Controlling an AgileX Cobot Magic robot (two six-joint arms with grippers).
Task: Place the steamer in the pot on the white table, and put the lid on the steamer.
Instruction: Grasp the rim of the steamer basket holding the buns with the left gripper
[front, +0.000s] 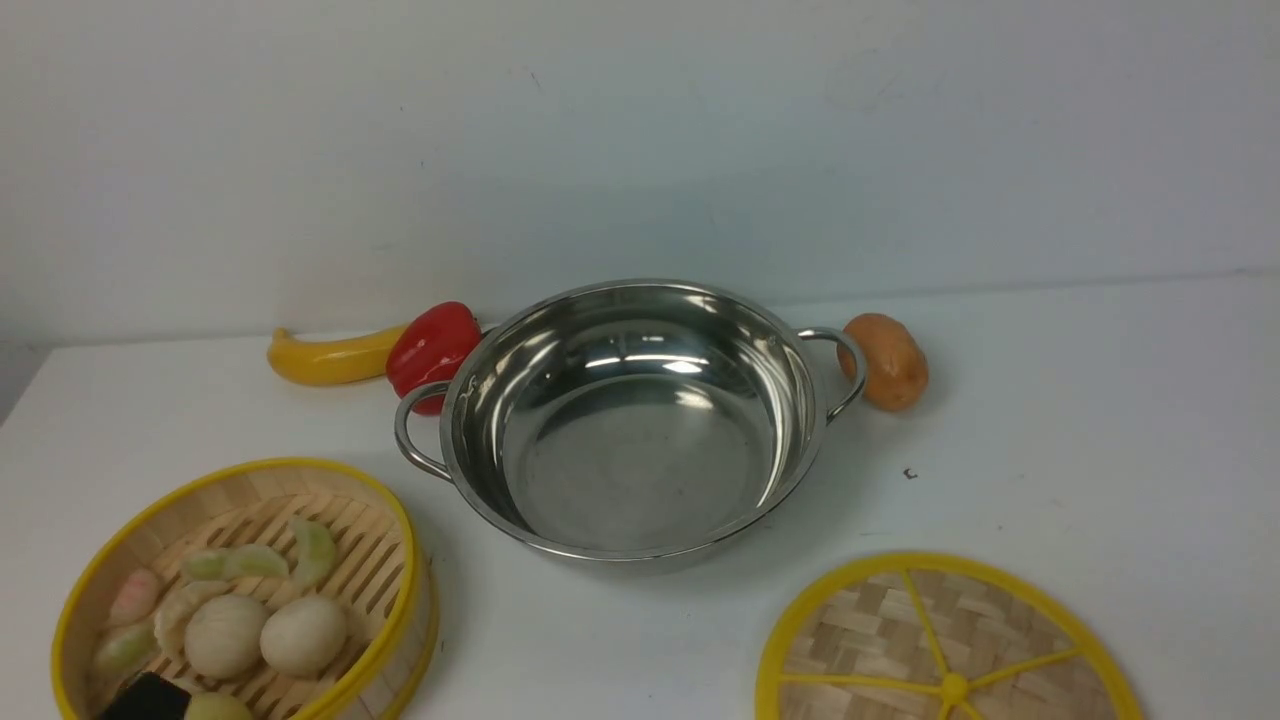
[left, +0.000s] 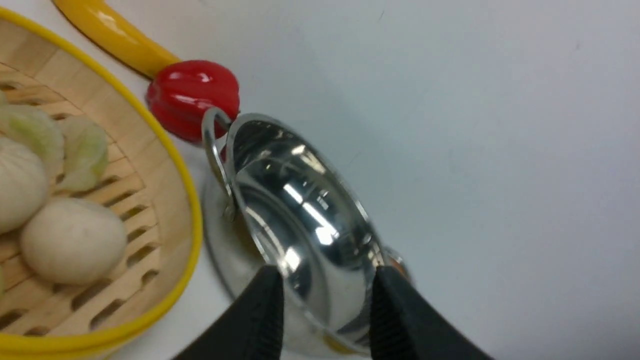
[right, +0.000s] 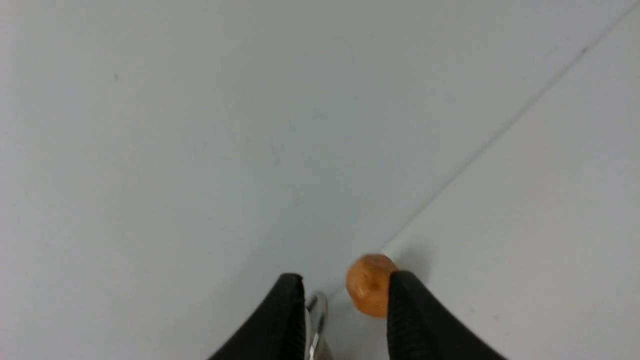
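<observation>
The steel pot (front: 630, 470) stands empty in the middle of the white table (front: 1100, 400). The steamer (front: 180, 520) sits at the front left, apart from the pot, with buns and dumplings on its slats. The lid (front: 900, 620) lies flat at the front right, partly cut off by the frame edge. A black tip of my left gripper (front: 150, 697) shows over the steamer's near side. In the left wrist view my left gripper (left: 325, 320) is open and empty, with the steamer (left: 150, 150) and the pot (left: 300, 210) ahead. My right gripper (right: 347, 325) is open and empty, and it is out of the front view.
A yellow banana (front: 325, 358) and a red pepper (front: 432, 350) lie behind the pot's left handle. A potato (front: 888, 360) lies by its right handle and also shows in the right wrist view (right: 367, 290). A pale wall rises behind the table.
</observation>
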